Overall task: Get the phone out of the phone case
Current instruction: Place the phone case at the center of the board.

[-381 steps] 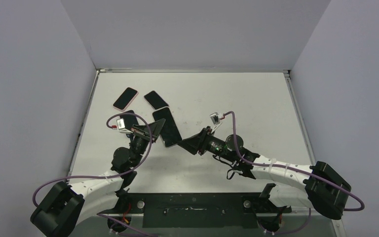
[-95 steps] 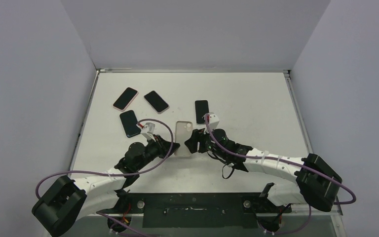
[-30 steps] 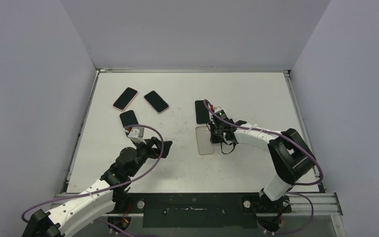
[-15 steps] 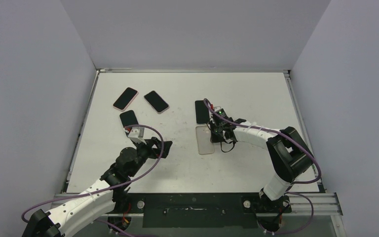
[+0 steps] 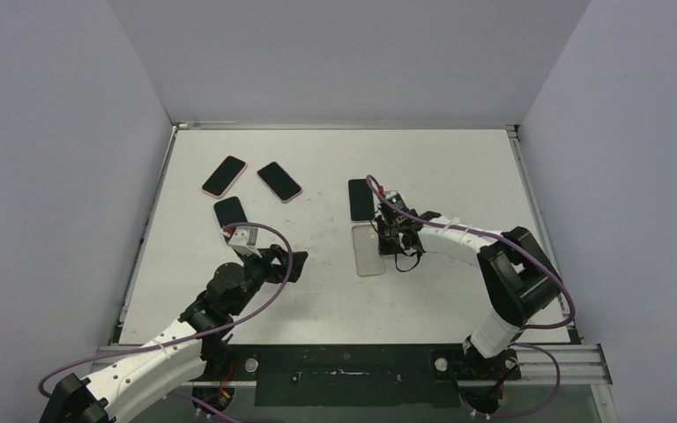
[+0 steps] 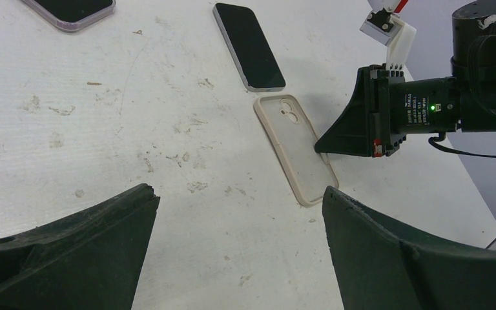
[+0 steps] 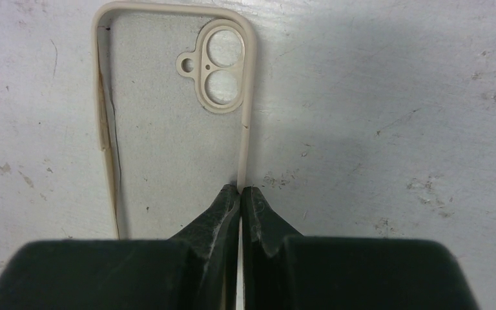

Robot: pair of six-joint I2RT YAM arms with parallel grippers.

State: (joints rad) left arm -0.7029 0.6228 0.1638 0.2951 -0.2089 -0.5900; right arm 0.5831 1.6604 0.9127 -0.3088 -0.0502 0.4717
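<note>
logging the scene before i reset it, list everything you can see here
pink-edged black-screen phones: two, side by side, far left of the table
grey-edged black-screen phones: two, one nearer than the pink pair, one just beyond the case
beige empty phone case: one, flat, open side up, mid-table
white scuffed table: one, under everything
left hand: one, black, open, empty, left of the case
right hand: one, black, shut on the case's side rim

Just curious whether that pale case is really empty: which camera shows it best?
The right wrist view: the case is seen close up, nothing inside, the right claw pinching its rim. The left wrist view shows it whole but smaller; the top view, tiny.
</note>
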